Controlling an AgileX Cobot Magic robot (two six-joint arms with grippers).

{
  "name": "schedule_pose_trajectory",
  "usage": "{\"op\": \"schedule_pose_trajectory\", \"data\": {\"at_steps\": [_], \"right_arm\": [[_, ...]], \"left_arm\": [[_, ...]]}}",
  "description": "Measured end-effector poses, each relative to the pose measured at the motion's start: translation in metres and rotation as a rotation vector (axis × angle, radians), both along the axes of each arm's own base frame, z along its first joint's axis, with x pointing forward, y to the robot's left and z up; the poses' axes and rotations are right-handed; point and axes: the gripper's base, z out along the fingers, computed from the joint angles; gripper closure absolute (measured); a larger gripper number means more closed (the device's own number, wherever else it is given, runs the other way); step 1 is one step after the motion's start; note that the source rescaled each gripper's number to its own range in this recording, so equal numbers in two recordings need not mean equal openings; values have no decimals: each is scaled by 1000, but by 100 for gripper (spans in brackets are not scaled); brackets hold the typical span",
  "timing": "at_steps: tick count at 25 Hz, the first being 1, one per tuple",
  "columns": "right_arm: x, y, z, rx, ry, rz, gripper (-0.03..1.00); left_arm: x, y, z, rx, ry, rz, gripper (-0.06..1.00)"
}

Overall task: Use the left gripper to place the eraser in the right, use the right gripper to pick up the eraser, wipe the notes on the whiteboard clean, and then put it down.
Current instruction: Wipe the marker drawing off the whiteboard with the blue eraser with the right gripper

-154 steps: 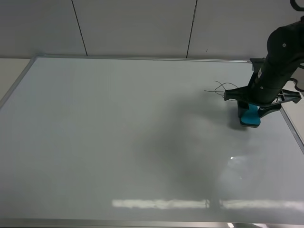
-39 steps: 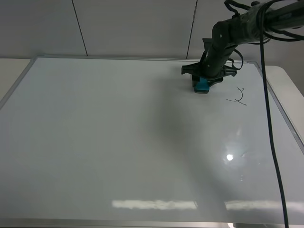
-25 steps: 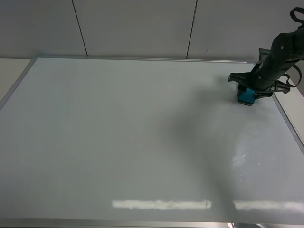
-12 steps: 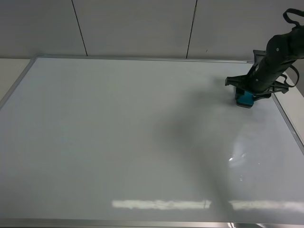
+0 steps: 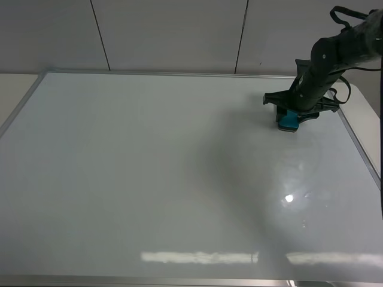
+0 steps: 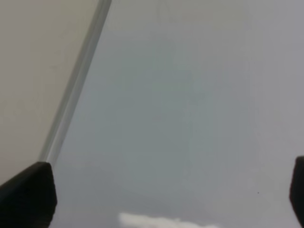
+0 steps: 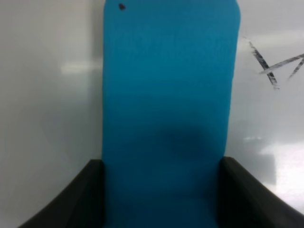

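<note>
The teal-blue eraser (image 5: 288, 122) rests flat on the whiteboard (image 5: 149, 167) near its far right corner. My right gripper (image 5: 289, 113) is shut on it from above, at the end of the black arm (image 5: 326, 60). In the right wrist view the eraser (image 7: 168, 104) fills the middle, clamped between the two black fingers (image 7: 83, 199). A few black strokes of the notes (image 7: 268, 66) show on the board just beside it. In the exterior high view the notes do not show. My left gripper (image 6: 161, 194) hangs open over the whiteboard (image 6: 190, 95) near its silver frame (image 6: 71, 99), holding nothing.
The board's silver frame (image 5: 24, 98) lies on a beige table (image 5: 12, 84). A panelled wall (image 5: 167, 36) stands right behind the far edge. Black cables (image 5: 350, 15) loop off the right arm. Light glare (image 5: 289, 198) spots the board's near right.
My right gripper has slid the eraser leftward along the far right part of the board, still shut on it. No change shows at the left gripper.
</note>
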Motion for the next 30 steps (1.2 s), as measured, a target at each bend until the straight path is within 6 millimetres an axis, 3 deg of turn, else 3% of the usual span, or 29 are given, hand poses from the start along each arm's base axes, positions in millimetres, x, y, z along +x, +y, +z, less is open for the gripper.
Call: {"op": "schedule_pose_trajectory", "data": {"at_steps": [6, 12, 17, 23, 30], "right_arm": [[5, -20, -2, 24, -13, -69, 97], [11, -68, -1, 10, -52, -163, 97], [11, -77, -1, 6, -53, -181, 97], [17, -58, 2, -4, -46, -139, 97], [30, 5, 9, 8, -47, -32, 97]], "left_arm": [[0, 0, 0, 0, 0, 0, -5], [0, 0, 0, 0, 0, 0, -5], [0, 0, 0, 0, 0, 0, -5], [0, 0, 0, 0, 0, 0, -5], [0, 0, 0, 0, 0, 0, -5]]}}
